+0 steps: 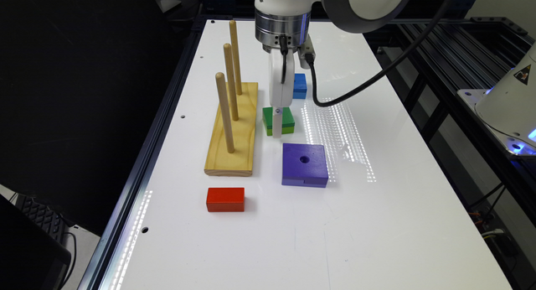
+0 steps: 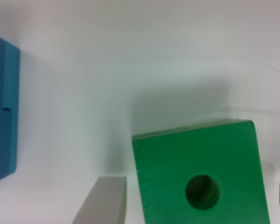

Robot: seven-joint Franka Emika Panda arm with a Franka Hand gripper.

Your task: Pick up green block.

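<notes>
Currently claw (image 2: 196, 198) straddling green block (image 2: 200, 172), fingers spread wide either side, apparently not touching. Block resting on white surface (image 1: 377, 223) beside peg board (image 1: 232, 130). Grasp step: next closing, then lifting.

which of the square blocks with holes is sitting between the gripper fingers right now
The green block, with one finger on each side. The blue block sits farther back, and the larger purple block lies nearer the camera.
</notes>
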